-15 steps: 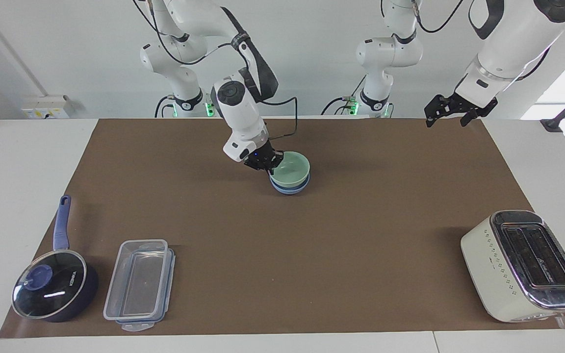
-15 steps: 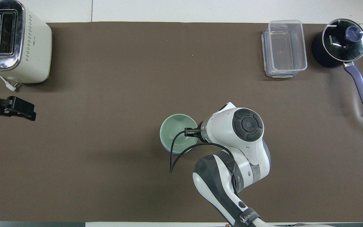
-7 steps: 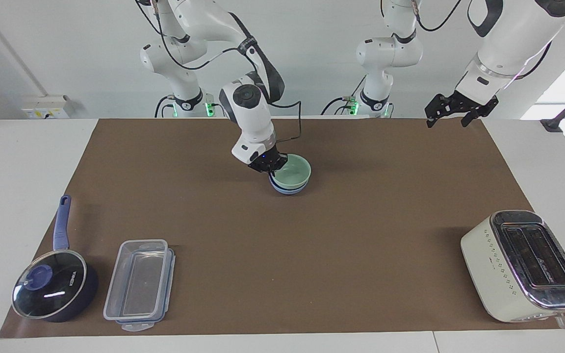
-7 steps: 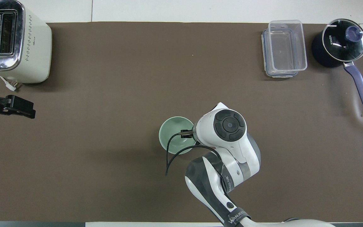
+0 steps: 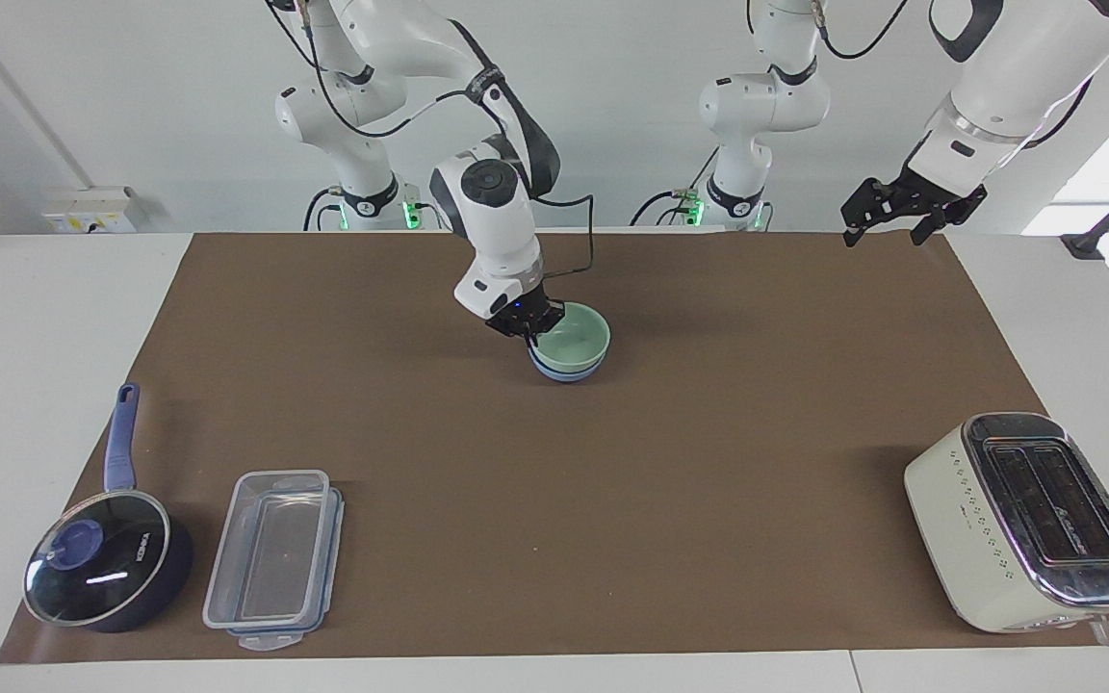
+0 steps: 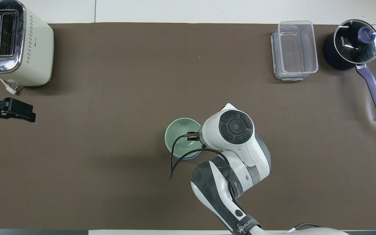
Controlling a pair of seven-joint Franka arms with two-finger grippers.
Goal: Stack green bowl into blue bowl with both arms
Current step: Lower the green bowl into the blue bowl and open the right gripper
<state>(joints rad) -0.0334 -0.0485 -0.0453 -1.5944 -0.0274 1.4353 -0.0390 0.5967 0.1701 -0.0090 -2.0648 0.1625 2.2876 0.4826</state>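
Observation:
The pale green bowl (image 5: 574, 337) sits level inside the light-blue bowl (image 5: 569, 372) on the brown mat, in the middle of the table's width and nearer to the robots. In the overhead view the green bowl (image 6: 181, 135) covers all but a sliver of the blue bowl (image 6: 188, 158). My right gripper (image 5: 528, 329) is down at the green bowl's rim on the side toward the right arm's end, shut on it. In the overhead view its wrist hides it. My left gripper (image 5: 887, 231) hangs open and empty, raised over the mat's corner at the left arm's end, and waits.
A cream toaster (image 5: 1026, 520) stands farther from the robots at the left arm's end. A clear lidded container (image 5: 273, 558) and a dark blue glass-lidded saucepan (image 5: 107, 568) sit farther out at the right arm's end. Two upright white arms (image 5: 747, 106) stand at the robots' edge.
The green bowl stayed in the blue bowl. My right arm's wrist swung more upright over the rim. My left gripper rose slightly.

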